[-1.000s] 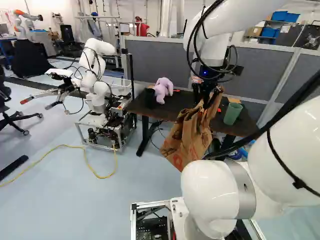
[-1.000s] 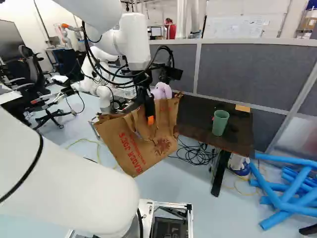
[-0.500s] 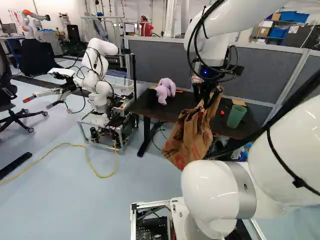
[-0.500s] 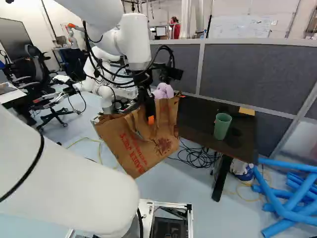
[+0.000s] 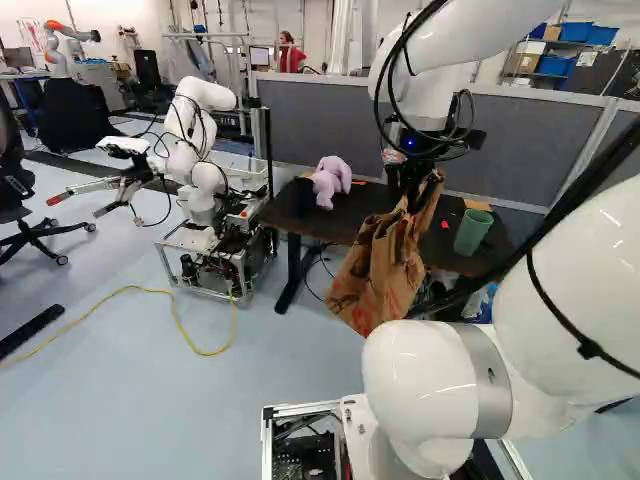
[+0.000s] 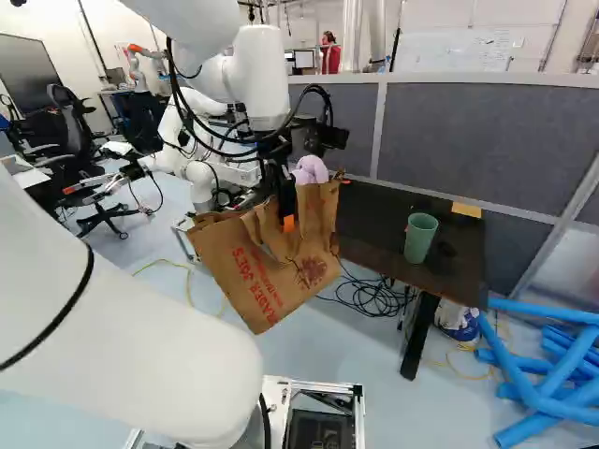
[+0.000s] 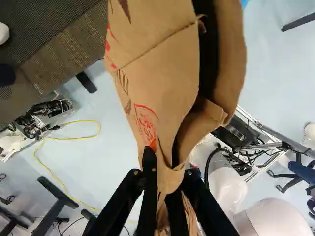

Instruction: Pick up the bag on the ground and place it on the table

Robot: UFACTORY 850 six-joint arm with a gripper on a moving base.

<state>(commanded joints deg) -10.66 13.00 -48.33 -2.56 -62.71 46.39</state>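
In the right base view my gripper (image 6: 286,221) points down at the top of the brown paper bag (image 6: 267,279), which hangs tilted in front of the dark table (image 6: 372,224). The bag (image 5: 378,278) overlaps the table's near edge in the left base view, its lower end below the tabletop. Seen from the wrist, the gripper (image 7: 169,179) is shut on the bag's paper near its rim or handle, and the bag (image 7: 157,83) spreads out ahead of the fingers. The dark tabletop (image 7: 44,49) lies beside it. Part of the bag's far side is hidden.
On the table are a purple plush toy (image 5: 330,182), a black object (image 5: 302,197) and a green cup (image 6: 419,238). Another robot (image 5: 200,180) stands left of the table. Blue tubes (image 6: 535,379) lie to its right, and a grey partition (image 6: 487,140) rises behind.
The base has moved a little, shifting the scene in both base views, mostly in the first half second. My arm has shifted slightly rightward in the right base view, carrying the held bag.
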